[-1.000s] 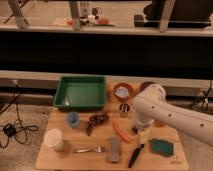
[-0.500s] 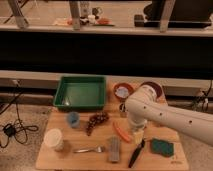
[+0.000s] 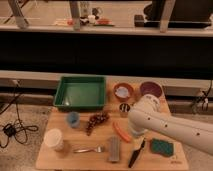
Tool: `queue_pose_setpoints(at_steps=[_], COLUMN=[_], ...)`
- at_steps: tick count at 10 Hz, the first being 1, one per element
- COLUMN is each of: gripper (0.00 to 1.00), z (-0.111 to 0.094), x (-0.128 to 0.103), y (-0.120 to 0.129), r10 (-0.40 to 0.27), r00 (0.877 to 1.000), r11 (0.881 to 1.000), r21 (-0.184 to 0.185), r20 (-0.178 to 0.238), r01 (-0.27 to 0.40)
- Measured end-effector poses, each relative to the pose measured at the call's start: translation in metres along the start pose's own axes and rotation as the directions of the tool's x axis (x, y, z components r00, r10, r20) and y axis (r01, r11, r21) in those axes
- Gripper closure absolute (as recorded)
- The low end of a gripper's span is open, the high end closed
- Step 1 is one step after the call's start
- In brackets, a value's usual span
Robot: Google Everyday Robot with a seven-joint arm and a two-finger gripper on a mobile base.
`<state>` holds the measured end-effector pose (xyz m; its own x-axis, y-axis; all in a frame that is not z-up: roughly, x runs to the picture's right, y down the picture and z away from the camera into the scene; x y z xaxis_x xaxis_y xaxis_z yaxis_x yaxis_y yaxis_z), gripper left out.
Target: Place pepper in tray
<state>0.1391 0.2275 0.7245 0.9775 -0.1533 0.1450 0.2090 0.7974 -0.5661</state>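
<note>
The orange-red pepper (image 3: 121, 132) lies on the wooden table, right of centre, just left of my arm. The green tray (image 3: 80, 93) stands at the back left of the table and holds nothing I can see. My gripper (image 3: 132, 131) is at the end of the white arm that reaches in from the right. It hangs above the table, to the right of the pepper, mostly hidden by the arm's wrist. The pepper is about a hand's width to the front right of the tray.
A brown bowl (image 3: 123, 91) and a purple bowl (image 3: 151, 89) stand at the back right, with a small dark can (image 3: 124, 108) in front of them. A blue cup (image 3: 73, 119), grapes (image 3: 97, 120), white cup (image 3: 54, 139), fork (image 3: 90, 149), grey block (image 3: 115, 150), black tool (image 3: 136, 152) and green sponge (image 3: 161, 146) lie around.
The arm has moved left and down, closer to the pepper. The pepper and the other objects have not moved.
</note>
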Motion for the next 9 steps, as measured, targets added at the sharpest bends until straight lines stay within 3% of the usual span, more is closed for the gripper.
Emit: queue_pose_setpoints(at_steps=[6,9], gripper=[0.2,0.2], z=[0.003,0.025], x=[-0.001,-0.023], y=[0.001,-0.01], r10=[-0.004,-0.046], r00=[1.0,0.999], r11=[1.0,0.999], r21=[-0.007,-0.025], r20=[0.001,-0.017], r01=[0.004,0.046])
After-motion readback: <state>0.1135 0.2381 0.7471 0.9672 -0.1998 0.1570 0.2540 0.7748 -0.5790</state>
